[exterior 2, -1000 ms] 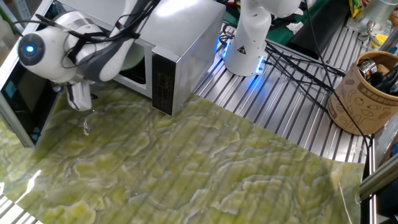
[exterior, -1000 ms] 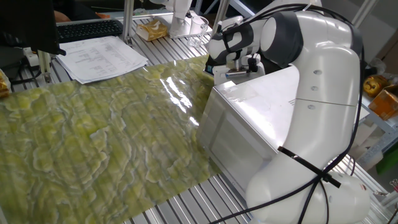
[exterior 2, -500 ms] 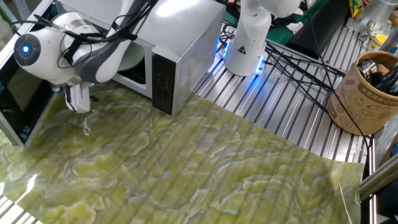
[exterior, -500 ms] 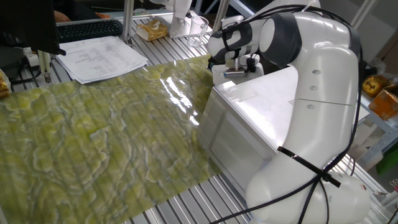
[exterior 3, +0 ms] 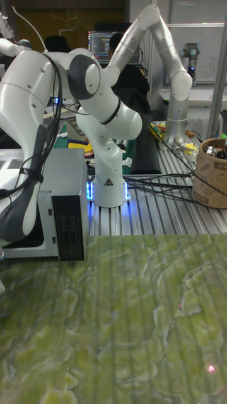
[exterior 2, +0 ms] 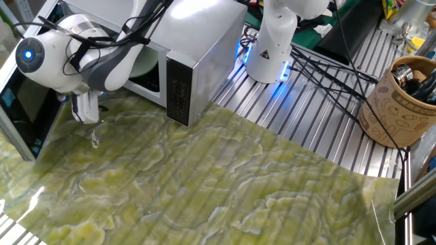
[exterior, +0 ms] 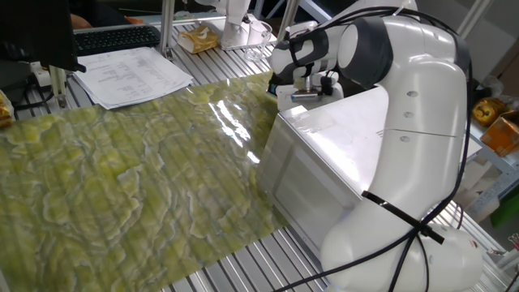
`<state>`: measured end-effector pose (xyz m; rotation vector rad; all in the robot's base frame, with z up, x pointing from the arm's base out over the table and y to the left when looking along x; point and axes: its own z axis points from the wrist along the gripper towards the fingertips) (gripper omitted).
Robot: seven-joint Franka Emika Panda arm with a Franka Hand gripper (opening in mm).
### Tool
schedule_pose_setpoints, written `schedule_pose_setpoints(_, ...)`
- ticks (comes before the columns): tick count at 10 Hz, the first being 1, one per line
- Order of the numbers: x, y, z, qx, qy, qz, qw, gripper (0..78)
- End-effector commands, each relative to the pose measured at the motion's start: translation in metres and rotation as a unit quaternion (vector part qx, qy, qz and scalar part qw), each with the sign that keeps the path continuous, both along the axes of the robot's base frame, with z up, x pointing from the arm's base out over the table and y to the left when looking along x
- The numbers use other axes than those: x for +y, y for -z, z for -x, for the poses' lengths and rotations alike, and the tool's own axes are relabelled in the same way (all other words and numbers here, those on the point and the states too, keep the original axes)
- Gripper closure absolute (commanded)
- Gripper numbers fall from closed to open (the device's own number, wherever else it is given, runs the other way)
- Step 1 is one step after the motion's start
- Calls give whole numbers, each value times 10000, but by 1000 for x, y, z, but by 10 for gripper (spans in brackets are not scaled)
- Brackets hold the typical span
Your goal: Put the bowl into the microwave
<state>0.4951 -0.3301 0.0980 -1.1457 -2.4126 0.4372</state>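
- Gripper (exterior 2: 86, 109): hangs fingers-down just outside the microwave's open front, its tips just above the mat; the fingers are wide open with nothing between them, though the view is small. In the one fixed view only its upper body shows, past the far edge of the microwave.
- Bowl (exterior 2: 144, 62): pale green, inside the microwave cavity, behind and to the right of the gripper, apart from it; partly hidden by the arm.
- Microwave (exterior 2: 204, 47): silver box on the bench, right of the gripper; control panel faces the mat.
- Door (exterior 2: 27, 112): dark glass, swung open, left of the gripper.
- Mat (exterior 2: 225, 184): green marbled sheet over the bench, beneath the gripper.
- Bench (exterior 2: 327, 136): ribbed metal top, bare beyond the mat.
- Cup (exterior 2: 398, 102): brown patterned holder, far right of the gripper.
- Papers (exterior: 134, 73): printed sheets at the mat's far corner, well apart from the gripper.
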Motion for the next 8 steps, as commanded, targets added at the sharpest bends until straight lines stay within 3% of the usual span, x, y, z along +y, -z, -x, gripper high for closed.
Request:
schedule_pose_setpoints(1, 0, -1, 1, 437, -1125, -1082, 9868, 1)
schedule_pose_setpoints(2, 0, -1, 1, 482, -1198, -1154, 9849, 1)
schedule_pose_setpoints(3, 1, 2, 3, 649, -1443, -1377, 9777, 1)
schedule_pose_setpoints(5, 6, 6, 5, 802, -1613, -1569, 9711, 1)
schedule_pose_setpoints(6, 11, 2, 3, 1076, -1720, -1724, 9639, 1)
schedule_pose_setpoints(7, 13, 0, 3, 1159, -1726, -1755, 9623, 1)
schedule_pose_setpoints(8, 22, -4, 5, 1497, -1749, -1866, 9551, 1)
